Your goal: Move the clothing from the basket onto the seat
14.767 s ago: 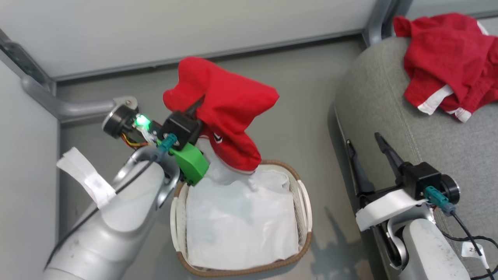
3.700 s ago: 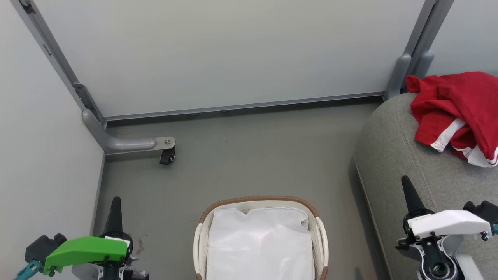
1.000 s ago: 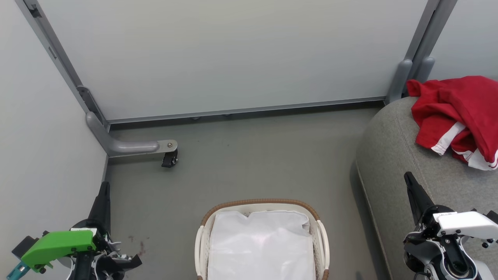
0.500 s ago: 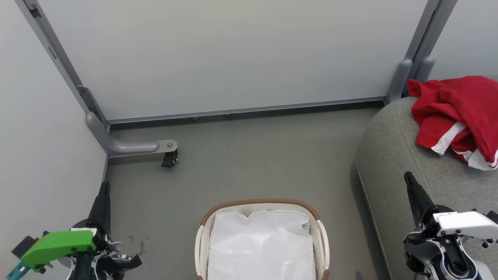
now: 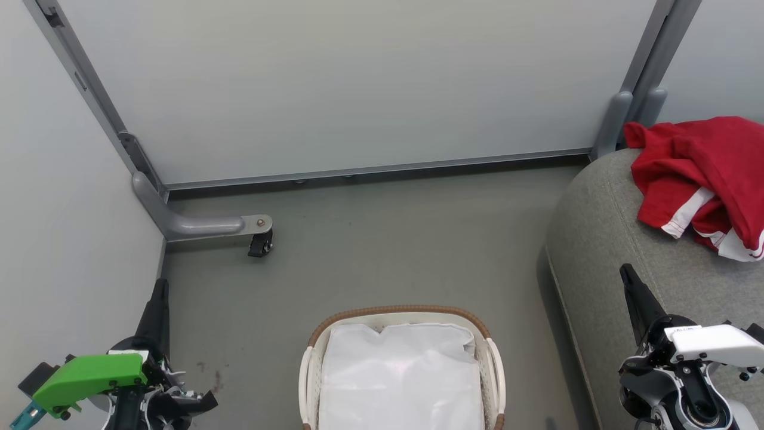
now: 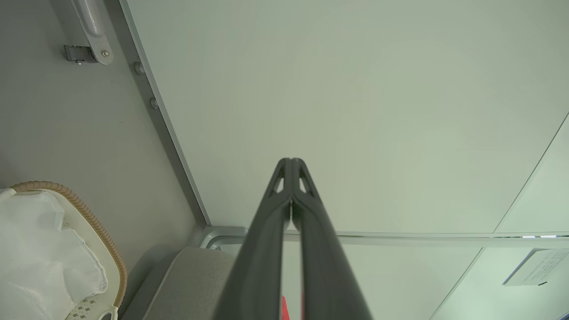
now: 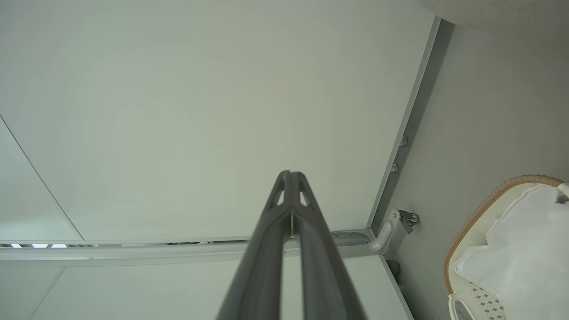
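On the grey floor (image 5: 382, 239) the basket (image 5: 406, 312) holds only its liner (image 5: 400, 376), the clothing (image 5: 698, 161) lies on the seat (image 5: 603, 239), and the left tool (image 5: 159, 292) and right tool (image 5: 628, 278) are pinched together and empty, so nothing seems left to move.

Clothing (image 5: 710, 161) cropped right, maybe two garments; basket (image 5: 406, 310) cropped below.

The red clothing (image 5: 704, 173), edged with white trim and a white stripe, lies crumpled in one heap on the far end of the grey upholstered seat (image 5: 603, 239), running off the right edge of the head view. The oval white slatted basket (image 5: 406, 311) with a brown woven rim stands upright on the floor (image 5: 388, 239), near the seat's left side but apart from it, its white cloth liner (image 5: 400, 376) lying rumpled inside
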Robot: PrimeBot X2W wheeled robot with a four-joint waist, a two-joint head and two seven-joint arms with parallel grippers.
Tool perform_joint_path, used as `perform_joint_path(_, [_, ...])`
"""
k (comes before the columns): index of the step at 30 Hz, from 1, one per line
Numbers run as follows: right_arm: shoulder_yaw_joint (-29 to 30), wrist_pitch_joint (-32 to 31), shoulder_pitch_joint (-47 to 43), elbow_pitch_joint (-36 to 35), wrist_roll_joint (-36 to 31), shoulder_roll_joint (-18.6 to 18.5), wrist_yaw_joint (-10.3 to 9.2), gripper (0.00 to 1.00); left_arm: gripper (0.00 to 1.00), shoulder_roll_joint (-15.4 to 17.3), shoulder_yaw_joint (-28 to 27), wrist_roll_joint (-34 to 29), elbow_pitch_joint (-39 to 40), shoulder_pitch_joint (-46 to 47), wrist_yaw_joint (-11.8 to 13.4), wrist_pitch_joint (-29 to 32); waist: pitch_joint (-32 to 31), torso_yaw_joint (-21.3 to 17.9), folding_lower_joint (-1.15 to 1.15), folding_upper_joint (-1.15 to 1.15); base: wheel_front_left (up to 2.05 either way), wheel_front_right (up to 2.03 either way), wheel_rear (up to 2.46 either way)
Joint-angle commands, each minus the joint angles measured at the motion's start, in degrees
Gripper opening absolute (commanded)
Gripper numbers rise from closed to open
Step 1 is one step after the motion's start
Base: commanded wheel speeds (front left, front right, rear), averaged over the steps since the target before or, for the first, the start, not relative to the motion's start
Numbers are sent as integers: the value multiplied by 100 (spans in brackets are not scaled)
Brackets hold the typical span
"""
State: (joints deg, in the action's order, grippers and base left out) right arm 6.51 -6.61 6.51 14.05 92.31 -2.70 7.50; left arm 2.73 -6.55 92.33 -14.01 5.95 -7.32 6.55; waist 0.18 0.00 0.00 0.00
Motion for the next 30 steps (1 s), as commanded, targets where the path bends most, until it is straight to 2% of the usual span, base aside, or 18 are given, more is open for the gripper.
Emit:
perform_joint_path(1, [11,-8,-62,-16,20,-34,-2,0,0,27,-12,18,2,53,-35,16,0,0,0,0,0,0,0])
perform_joint_path(30, [10,-7,-62,-16,20,-34,-2,0,0,27,-12,18,4,53,-35,16,0,0,0,0,0,0,0])
